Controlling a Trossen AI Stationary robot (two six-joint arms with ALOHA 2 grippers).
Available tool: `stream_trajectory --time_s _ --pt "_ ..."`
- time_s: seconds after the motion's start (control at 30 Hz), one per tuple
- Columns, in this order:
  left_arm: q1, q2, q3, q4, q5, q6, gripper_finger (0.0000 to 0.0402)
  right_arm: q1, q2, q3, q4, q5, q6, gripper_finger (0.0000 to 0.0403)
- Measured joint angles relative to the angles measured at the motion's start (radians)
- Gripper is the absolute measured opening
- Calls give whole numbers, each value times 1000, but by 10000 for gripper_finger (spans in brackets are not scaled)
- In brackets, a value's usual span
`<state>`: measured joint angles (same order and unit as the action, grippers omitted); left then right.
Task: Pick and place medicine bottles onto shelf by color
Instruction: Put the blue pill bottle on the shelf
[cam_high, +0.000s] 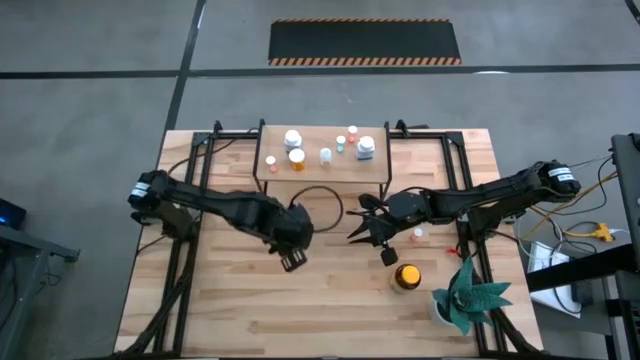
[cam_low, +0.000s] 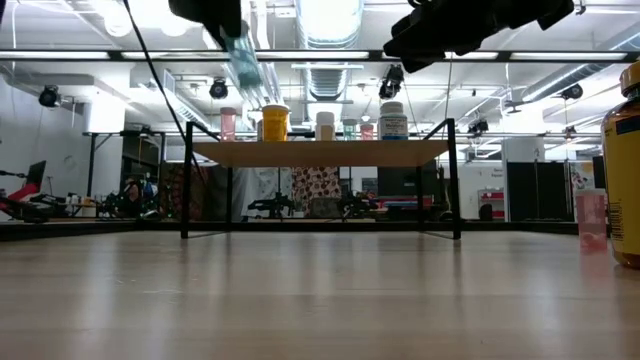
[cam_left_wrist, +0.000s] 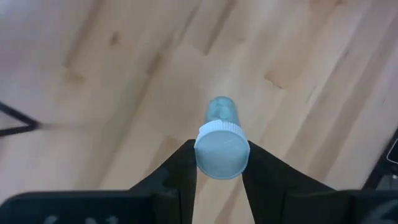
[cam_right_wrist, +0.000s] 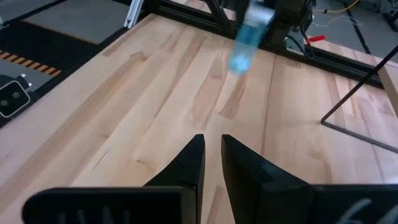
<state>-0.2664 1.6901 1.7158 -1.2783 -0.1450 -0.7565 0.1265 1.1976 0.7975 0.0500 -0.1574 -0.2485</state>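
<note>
My left gripper (cam_high: 293, 260) is shut on a pale-blue vial with a white cap (cam_left_wrist: 221, 134), above the table's middle; the vial also shows in the low view (cam_low: 243, 55) and the right wrist view (cam_right_wrist: 245, 40). My right gripper (cam_right_wrist: 212, 152) hovers to its right over the table, empty, its fingers almost together. The shelf (cam_high: 275, 170) stands at the far middle and carries several bottles, among them a white one (cam_high: 292, 138), an orange one (cam_high: 297, 158) and a larger white-capped one (cam_high: 366, 150). A big amber bottle (cam_high: 406, 277) and a small pink vial (cam_high: 418, 235) stand on the table. My left gripper pinches the vial at its capped end (cam_left_wrist: 221, 152) between its two fingers (cam_left_wrist: 183, 168). The fingers come from above, pointing down. The vial hangs below them, slightly tilted, cap up, lifted clear of the table.
A green spiky plant (cam_high: 468, 295) stands at the near right corner, beside the amber bottle. A black cable loop (cam_high: 322, 190) sticks out from my left arm's wrist. Black frame rails (cam_high: 180, 270) run along the table's left and right sides.
</note>
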Motion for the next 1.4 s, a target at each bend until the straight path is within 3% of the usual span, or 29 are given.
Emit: stream_trajectory --time_s 0.17,0.33,0.53,0.77,0.97,1.1,1.4 --pt "34 0 174 -177 -99 56 90 0 2 0 -3 0 -5 43" --pt "99 -13 351 -287 -276 158 90 0 2 0 -2 0 -4 43" --pt "276 -68 405 -292 -297 328 90 0 2 0 -11 0 11 43" --pt "592 -89 354 -284 -276 508 90 0 2 0 -10 -3 14 43" --pt "839 -85 200 -81 -36 660 90 0 2 0 -16 -4 29 43" --pt "914 -78 86 2 31 704 90 0 2 0 -18 -4 30 43" --pt "947 -78 -61 9 33 721 90 0 3 0 -19 -3 29 43"
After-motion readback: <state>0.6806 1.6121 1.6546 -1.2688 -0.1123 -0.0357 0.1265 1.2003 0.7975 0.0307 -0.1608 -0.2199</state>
